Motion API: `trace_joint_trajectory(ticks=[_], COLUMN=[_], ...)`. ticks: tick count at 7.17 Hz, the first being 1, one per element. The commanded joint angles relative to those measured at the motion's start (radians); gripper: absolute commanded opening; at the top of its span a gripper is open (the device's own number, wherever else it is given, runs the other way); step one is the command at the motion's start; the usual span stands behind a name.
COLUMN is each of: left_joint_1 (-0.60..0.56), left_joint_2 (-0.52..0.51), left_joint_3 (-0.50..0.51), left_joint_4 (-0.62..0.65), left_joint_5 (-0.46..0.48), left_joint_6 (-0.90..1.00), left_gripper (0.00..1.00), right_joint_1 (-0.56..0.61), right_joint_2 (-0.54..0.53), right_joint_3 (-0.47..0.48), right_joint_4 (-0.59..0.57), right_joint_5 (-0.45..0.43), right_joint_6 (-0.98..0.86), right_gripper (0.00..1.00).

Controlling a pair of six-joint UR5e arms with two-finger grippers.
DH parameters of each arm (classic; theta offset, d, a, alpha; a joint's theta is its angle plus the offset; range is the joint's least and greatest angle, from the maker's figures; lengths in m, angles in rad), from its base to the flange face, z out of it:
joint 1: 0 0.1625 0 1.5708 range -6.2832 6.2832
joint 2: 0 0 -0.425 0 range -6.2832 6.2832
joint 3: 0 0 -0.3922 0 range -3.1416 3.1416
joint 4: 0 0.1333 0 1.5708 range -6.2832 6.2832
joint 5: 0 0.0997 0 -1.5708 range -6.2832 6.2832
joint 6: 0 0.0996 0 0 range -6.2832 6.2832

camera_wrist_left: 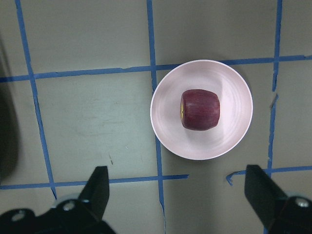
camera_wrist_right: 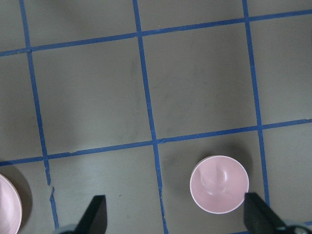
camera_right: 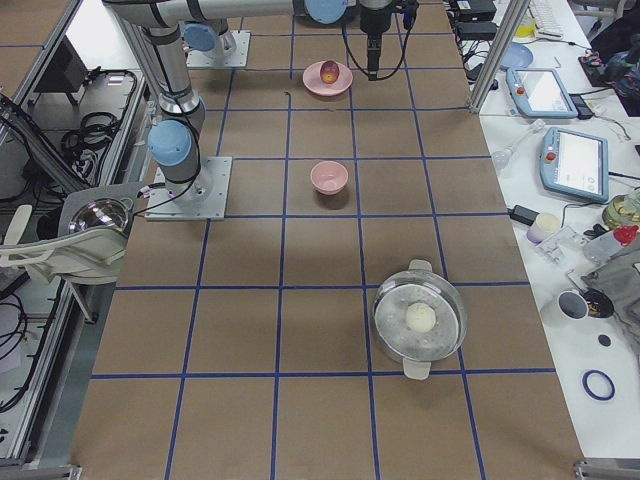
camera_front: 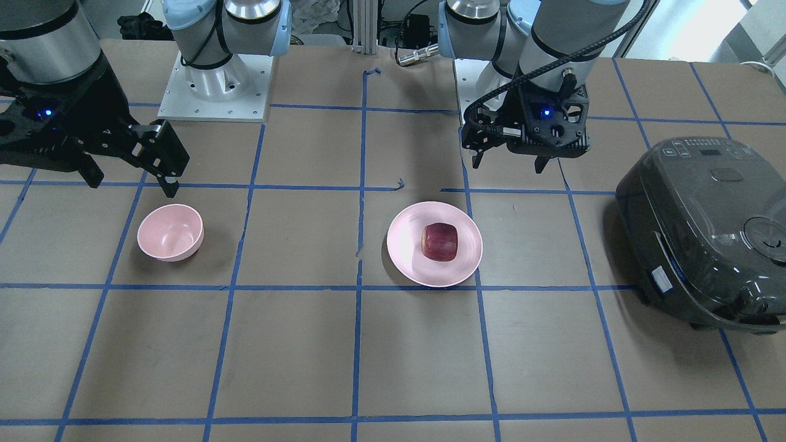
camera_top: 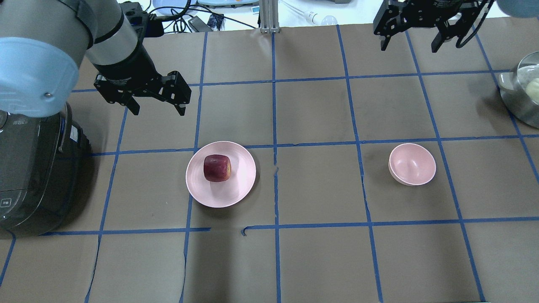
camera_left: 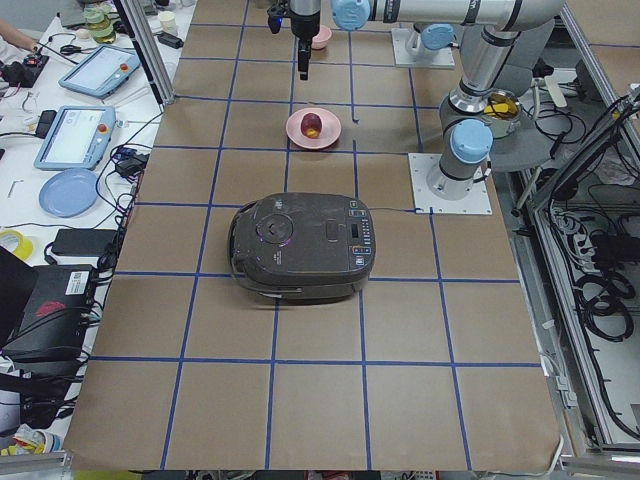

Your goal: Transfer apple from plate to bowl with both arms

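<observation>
The dark red apple [camera_front: 439, 241] lies on the pale pink plate [camera_front: 405, 245], slightly off its centre; it also shows in the overhead view [camera_top: 217, 168] and the left wrist view [camera_wrist_left: 199, 109]. My left gripper [camera_top: 158, 110] is open and empty, hovering above the table beyond the plate, apart from it [camera_wrist_left: 176, 180]. The small pink bowl [camera_top: 412, 164] stands empty to the plate's right [camera_wrist_right: 219, 184]. My right gripper [camera_top: 409, 46] is open and empty, high above the table's far side, well above the bowl.
A dark grey rice cooker [camera_top: 29, 168] sits at the table's left end, close to the left arm. A metal pot [camera_top: 524, 92] with a pale round item inside stands at the right edge. Blue tape lines grid the brown table.
</observation>
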Motion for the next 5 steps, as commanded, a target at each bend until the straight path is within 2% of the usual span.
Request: trace_joint_trajectory(ticks=[1, 3, 4, 5], left_joint_1=[-0.030, -0.047, -0.075, -0.087], left_joint_2=[-0.010, -0.033, -0.041, -0.057], left_joint_3=[-0.121, -0.248, -0.295, -0.327], left_joint_4=[0.180, 0.371, 0.432, 0.434], left_joint_5=[-0.001, -0.004, -0.002, -0.002], left_joint_6=[-0.051, -0.059, -0.061, -0.059], left_gripper=[1.00, 1.00, 1.00, 1.00], right_joint_1=[0.001, 0.003, 0.007, 0.009], right_joint_2=[0.001, -0.001, -0.010, -0.014], right_joint_3=[0.000, 0.002, 0.002, 0.025], right_joint_4=[0.000, 0.002, 0.003, 0.004], right_joint_5=[0.002, -0.008, -0.024, -0.050], right_joint_6=[-0.002, -0.002, -0.003, -0.002], right_gripper=[1.00, 1.00, 1.00, 1.00])
